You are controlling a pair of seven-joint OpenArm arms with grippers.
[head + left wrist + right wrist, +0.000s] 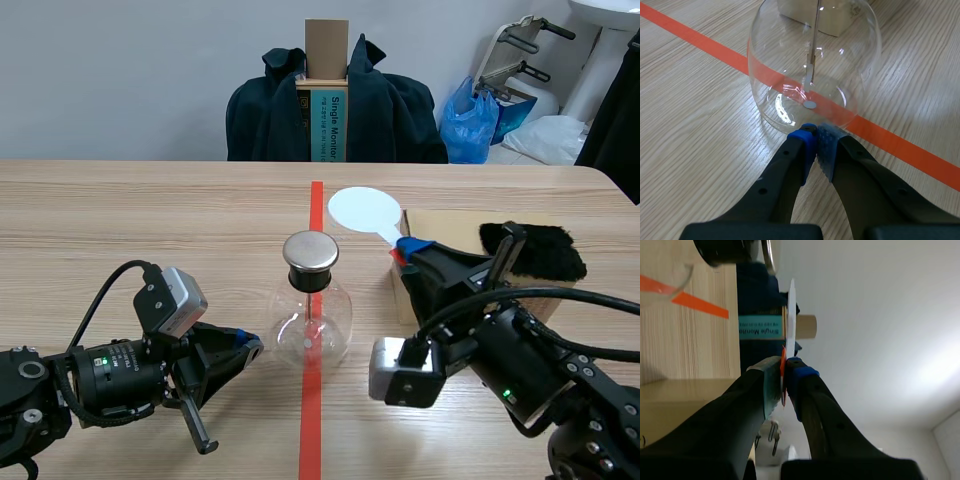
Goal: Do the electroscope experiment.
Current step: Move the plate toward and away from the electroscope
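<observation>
The electroscope, a round glass flask (pixel 312 322) with a metal cap (pixel 310 252), stands on the red tape line at mid-table. In the left wrist view the flask (pixel 790 65) shows a thin metal rod (pixel 815 30) hanging inside. My left gripper (pixel 246 346) is shut on nothing, and its tips (pixel 815 134) are just short of the flask. My right gripper (pixel 404 248) is raised beside the flask and shut on the handle of a white round paddle (pixel 362 210). The right wrist view shows that paddle (pixel 791 315) edge-on between the fingers (pixel 785 374).
A cardboard box (pixel 450 225) sits right of the flask with a black fur piece (pixel 545 252) on its far edge. Beyond the table stand a chair draped in a dark coat (pixel 390 115), an upright carton (pixel 326 95) and a blue bag (pixel 470 120).
</observation>
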